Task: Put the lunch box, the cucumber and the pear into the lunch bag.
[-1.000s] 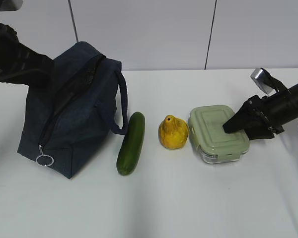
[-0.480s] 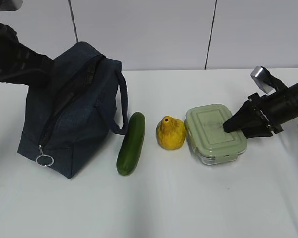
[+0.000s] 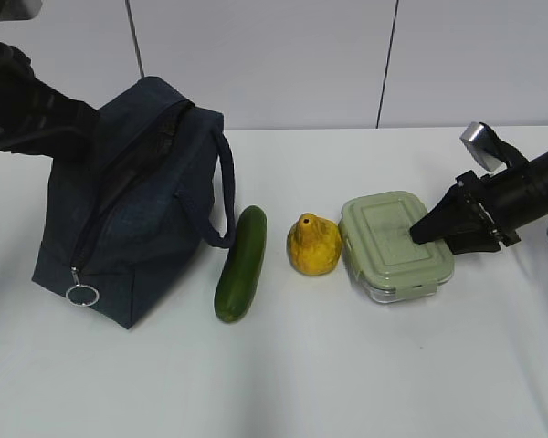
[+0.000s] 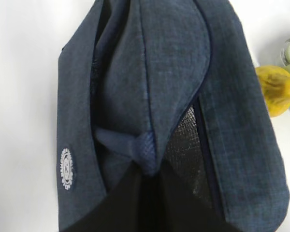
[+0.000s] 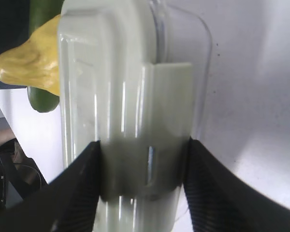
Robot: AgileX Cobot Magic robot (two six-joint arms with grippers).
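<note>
Fingers [image 5: 77, 193] of my right end effector [image 5: 142, 188] straddle the box's [image 3: 397, 245] near end, half spread, pressed to its lid and glass side. The box sits on the desk [image 3: 347, 365] beside the pear [image 3: 314, 245]. My left end effector [image 4: 145, 203] is pinched on the bag's [image 3: 128, 210] top fabric, I think; the tips are in shadow.

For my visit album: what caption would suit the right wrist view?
Black gripper clamped on a pale green-lidded clear glass lunch box, yellow pear beside it.
</note>
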